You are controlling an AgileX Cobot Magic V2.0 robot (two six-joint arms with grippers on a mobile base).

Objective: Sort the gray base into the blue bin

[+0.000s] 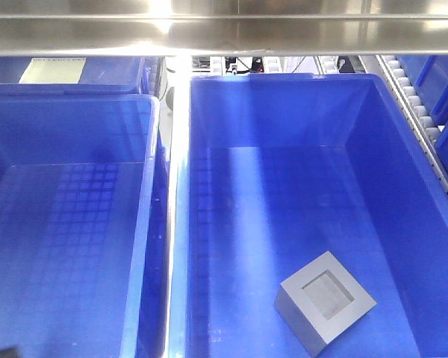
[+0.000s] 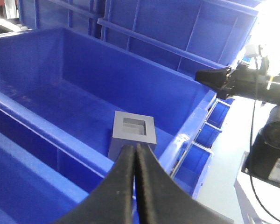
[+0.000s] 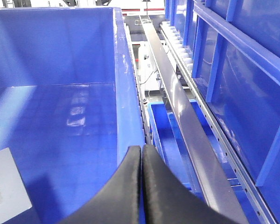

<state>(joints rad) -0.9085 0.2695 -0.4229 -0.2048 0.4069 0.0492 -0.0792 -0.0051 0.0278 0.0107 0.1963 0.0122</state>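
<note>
The gray base [image 1: 325, 302] lies on the floor of the right-hand blue bin [image 1: 284, 112], near its front right, with the square recess facing up. In the left wrist view the gray base [image 2: 133, 133] sits just beyond my left gripper [image 2: 136, 145], which is shut and empty on the near side of the blue bin [image 2: 84, 70] wall. My right gripper [image 3: 141, 147] is shut on nothing, above the right rim of the blue bin [image 3: 51, 46]. A corner of the gray base [image 3: 4, 186] shows at the lower left of that view. Neither gripper appears in the front view.
A second blue crate [image 1: 60, 149] stands to the left, with a metal strip between the two. A steel bar [image 1: 224, 33] crosses the top. Roller track [image 1: 418, 104] and small blue boxes [image 2: 196, 163] line the right side. In the left wrist view my right arm [image 2: 242, 81] reaches in from the right.
</note>
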